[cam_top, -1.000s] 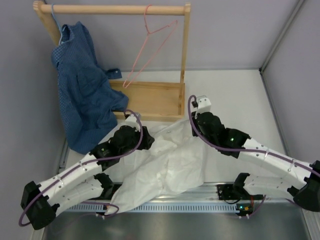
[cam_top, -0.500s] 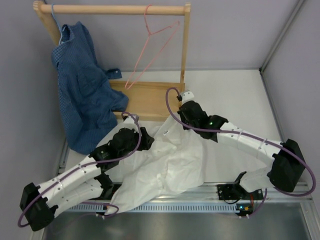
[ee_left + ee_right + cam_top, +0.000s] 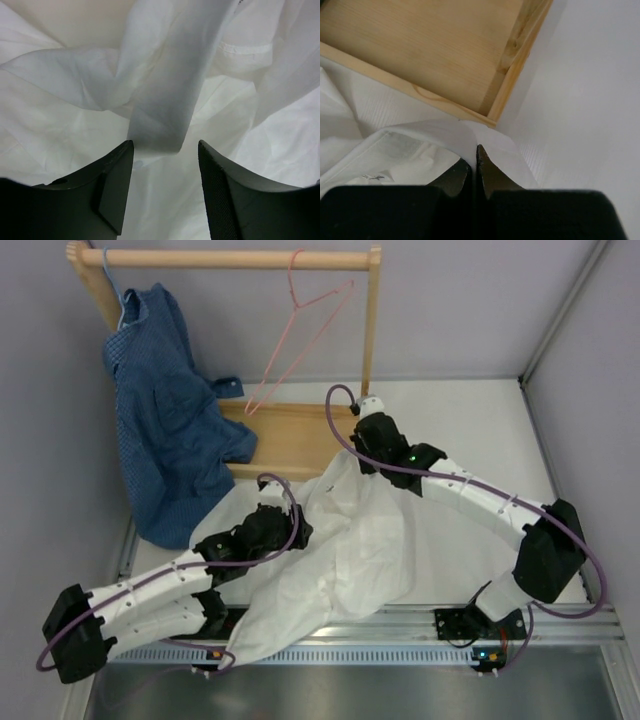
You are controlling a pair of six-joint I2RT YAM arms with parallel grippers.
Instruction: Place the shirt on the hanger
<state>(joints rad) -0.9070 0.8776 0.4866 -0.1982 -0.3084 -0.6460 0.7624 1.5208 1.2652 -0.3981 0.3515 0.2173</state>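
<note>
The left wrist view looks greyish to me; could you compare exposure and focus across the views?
Left wrist: white shirt in soft greys, folds clear, left claw dark and soft. Right wrist: wooden tray crisp, right claw blurred. Top external: even light, soft shadows.

You are looking down on a white worktop (image 3: pixel 480 430) that is filling the middle of the frame. A wooden rack (image 3: pixel 370 330) is standing at the upper left, its round rail (image 3: pixel 230 258) running along the top and its tray base (image 3: pixel 300 435) sitting on the worktop. Pale grey walls (image 3: pixel 460 310) are closing in behind and at the right, meeting at a metal corner strip (image 3: pixel 558 315). A slotted metal rail (image 3: pixel 400 652) is running along the bottom, and soft, even light is falling throughout.
</note>
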